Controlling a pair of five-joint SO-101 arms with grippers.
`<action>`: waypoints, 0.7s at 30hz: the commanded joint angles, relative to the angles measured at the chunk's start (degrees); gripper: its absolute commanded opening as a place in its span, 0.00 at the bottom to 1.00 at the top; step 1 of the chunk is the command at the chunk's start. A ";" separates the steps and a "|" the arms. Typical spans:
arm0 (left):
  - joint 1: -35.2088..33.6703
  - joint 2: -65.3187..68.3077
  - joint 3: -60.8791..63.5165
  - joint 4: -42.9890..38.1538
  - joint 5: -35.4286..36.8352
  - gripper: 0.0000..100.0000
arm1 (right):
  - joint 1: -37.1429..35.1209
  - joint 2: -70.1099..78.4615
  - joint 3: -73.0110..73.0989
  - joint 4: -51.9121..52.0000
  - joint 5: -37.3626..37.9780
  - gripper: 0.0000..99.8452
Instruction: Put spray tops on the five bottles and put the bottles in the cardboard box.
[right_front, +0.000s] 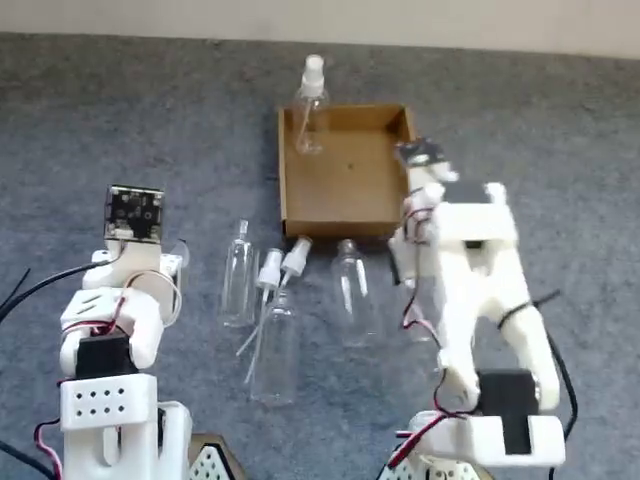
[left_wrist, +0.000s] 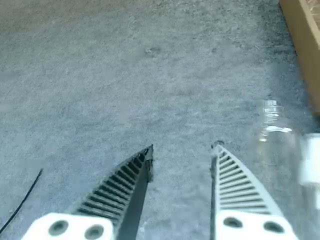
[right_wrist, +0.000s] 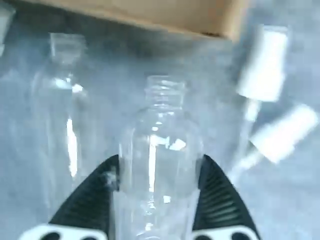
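Observation:
My right gripper (right_wrist: 160, 160) is shut on a clear capless bottle (right_wrist: 160, 135), one finger pressed to each side, its neck toward the cardboard box (right_wrist: 150, 15). A second capless bottle (right_wrist: 62, 100) lies beside it, and two loose white spray tops (right_wrist: 262, 62) (right_wrist: 285, 132) lie on its other side. From above, the cardboard box (right_front: 395, 215) has a capped bottle (right_front: 310, 105) leaning at its far left corner. Three capless bottles (right_front: 238, 275) (right_front: 275, 345) (right_front: 352, 290) and two loose spray tops (right_front: 270, 265) (right_front: 298, 252) lie before the box. My left gripper (left_wrist: 183, 146) is open over bare carpet, with a bottle (left_wrist: 270, 130) off to one side.
Grey carpet (right_front: 120, 120) covers the table, with free room at the far left and far right. The right arm (right_front: 470, 270) hangs over the area beside the box's near right corner. A black cable (left_wrist: 22, 202) lies near the left gripper.

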 joint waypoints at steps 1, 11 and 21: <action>5.85 0.22 -2.42 0.97 -0.53 0.17 | 9.19 -3.74 -8.31 7.69 4.84 0.01; 24.57 19.21 -26.15 15.56 -4.84 0.13 | 31.78 -3.65 -11.30 5.23 17.05 0.01; 30.46 57.98 -48.04 16.09 -4.66 0.12 | 39.25 3.30 0.66 -13.67 17.58 0.01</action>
